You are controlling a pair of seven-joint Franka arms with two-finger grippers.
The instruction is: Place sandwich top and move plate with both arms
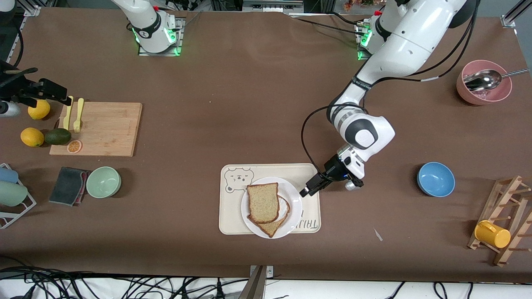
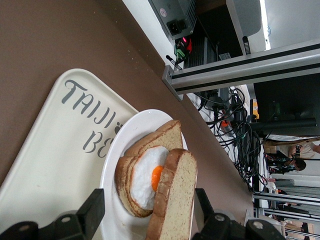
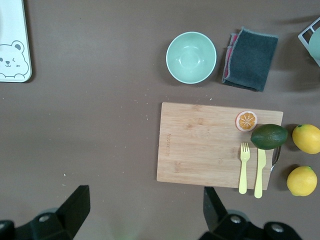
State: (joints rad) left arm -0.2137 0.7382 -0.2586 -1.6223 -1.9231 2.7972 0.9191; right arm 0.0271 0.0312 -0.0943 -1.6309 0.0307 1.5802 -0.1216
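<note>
Table (image 1: 249,83): brown cloth cover, spans the whole front view. Table edge nearest the front camera: white floor strip with tangled black cables (image 1: 62,286). Left wrist view, past the table edge: aluminium frame rail (image 2: 240,72), grey power unit (image 2: 172,17), hanging cables (image 2: 240,135), cluttered room, bright daylight.

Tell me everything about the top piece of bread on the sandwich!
The sandwich top is a plain slice of speckled light-brown bread with a darker brown crust, square with one rounded end. It lies on a second bread slice that carries a fried egg, askew, so the lower slice's corner and some egg poke out. Both sit on the round white plate on the cream bear tray. The left tool, jaws apart, is beside the plate and not touching the bread.
</note>
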